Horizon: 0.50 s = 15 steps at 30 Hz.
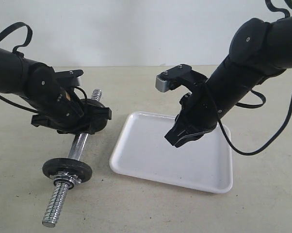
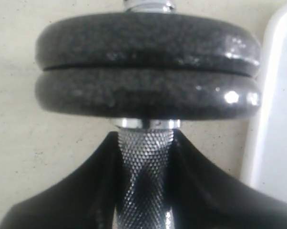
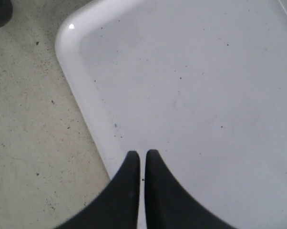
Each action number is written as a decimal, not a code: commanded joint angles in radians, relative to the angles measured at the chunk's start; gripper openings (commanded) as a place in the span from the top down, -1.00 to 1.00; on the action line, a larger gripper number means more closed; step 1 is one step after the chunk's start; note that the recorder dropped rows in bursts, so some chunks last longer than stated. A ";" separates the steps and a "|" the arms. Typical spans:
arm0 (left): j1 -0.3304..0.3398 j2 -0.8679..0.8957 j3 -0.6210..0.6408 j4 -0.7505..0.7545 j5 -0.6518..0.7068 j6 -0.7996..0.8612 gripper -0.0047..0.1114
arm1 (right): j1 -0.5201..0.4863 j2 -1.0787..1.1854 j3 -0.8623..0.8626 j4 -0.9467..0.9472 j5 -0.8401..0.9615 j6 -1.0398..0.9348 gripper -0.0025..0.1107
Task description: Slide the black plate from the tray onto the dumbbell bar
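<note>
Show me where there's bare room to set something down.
The tray floor is bare, though the shut right hand hangs over it. A bare table strip runs between the tray's rim and the dumbbell bar. It is crowded where the left hand grips the bar.

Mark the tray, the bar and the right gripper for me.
tray [image 1: 151, 158], exterior view, bare floor.
bar [image 1: 79, 144], exterior view, smooth chrome middle.
right gripper [image 3: 142, 155], right wrist view, between the fingertips.
</note>
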 commanded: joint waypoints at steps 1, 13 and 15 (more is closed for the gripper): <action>0.003 -0.048 -0.038 0.015 -0.291 0.012 0.84 | 0.001 -0.011 0.006 -0.005 0.007 -0.010 0.96; 0.003 -0.048 -0.038 0.013 -0.293 0.004 0.84 | 0.001 -0.011 0.006 -0.005 0.019 -0.010 0.96; 0.003 -0.048 -0.038 0.013 -0.291 0.004 0.84 | 0.001 -0.011 0.006 -0.005 0.023 -0.010 0.96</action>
